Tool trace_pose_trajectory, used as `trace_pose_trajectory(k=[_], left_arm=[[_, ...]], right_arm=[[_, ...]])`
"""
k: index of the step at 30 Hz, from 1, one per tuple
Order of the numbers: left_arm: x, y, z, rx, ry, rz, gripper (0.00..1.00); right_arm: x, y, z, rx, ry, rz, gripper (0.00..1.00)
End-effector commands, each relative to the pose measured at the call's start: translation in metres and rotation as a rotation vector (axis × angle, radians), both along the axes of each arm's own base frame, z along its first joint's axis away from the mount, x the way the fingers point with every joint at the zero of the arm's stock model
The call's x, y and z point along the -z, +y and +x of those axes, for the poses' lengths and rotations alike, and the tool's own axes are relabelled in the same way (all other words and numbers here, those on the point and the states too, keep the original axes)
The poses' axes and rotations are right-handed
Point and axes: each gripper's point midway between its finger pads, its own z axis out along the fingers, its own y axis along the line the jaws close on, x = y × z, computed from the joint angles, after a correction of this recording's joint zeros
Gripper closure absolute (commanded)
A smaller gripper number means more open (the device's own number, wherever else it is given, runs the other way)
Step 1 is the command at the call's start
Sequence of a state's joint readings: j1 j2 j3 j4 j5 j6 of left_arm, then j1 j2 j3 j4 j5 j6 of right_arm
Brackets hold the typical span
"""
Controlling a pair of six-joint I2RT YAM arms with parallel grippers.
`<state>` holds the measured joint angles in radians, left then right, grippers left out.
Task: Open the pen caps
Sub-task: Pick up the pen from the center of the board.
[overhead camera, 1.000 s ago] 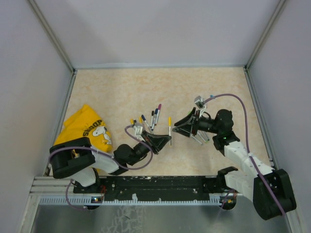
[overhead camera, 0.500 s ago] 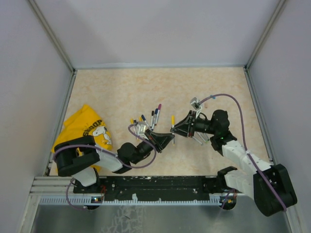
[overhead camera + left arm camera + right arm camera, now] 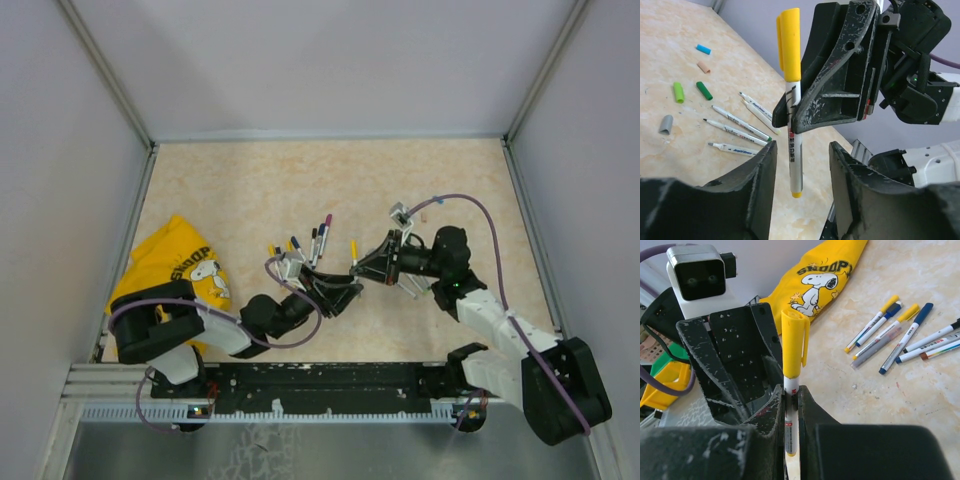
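A pen (image 3: 794,150) with a white barrel and a yellow cap (image 3: 790,45) stands upright above the table, seen in the top view as the pen (image 3: 354,250). My right gripper (image 3: 791,390) is shut on its barrel just below the cap (image 3: 791,345). My left gripper (image 3: 803,147) is open, its fingers either side of the pen's lower end without touching it. Several loose pen caps lie on the table, among them a blue cap (image 3: 703,49), a green one (image 3: 678,92) and a grey one (image 3: 666,124).
Five uncapped pens (image 3: 740,130) lie beside the loose caps, under the right arm (image 3: 470,300). Several capped pens (image 3: 900,335) lie fanned out near the left gripper (image 3: 340,292). A yellow Snoopy cloth (image 3: 180,265) lies at the left wall.
The left gripper has opened and let go of the yellow-capped pen. The right gripper has shut on the pen's barrel.
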<state>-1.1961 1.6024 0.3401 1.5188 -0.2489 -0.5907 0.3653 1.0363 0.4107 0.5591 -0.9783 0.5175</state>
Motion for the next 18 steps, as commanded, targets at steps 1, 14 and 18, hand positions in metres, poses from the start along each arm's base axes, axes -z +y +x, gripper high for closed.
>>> trace_pose_trajectory(k=[1, 14, 18], left_arm=[[-0.031, 0.012, -0.018, 0.053, -0.117, -0.077, 0.43], [-0.037, 0.052, -0.021, -0.006, -0.248, 0.085, 0.04], [-0.045, 0.056, -0.017, -0.024, -0.271, 0.137, 0.0]], right_arm=[[-0.024, -0.003, 0.006, 0.0, -0.113, 0.007, 1.0], [-0.015, -0.019, 0.014, -0.036, -0.244, -0.137, 1.0], [-0.015, -0.02, 0.011, -0.058, -0.255, -0.143, 1.0]])
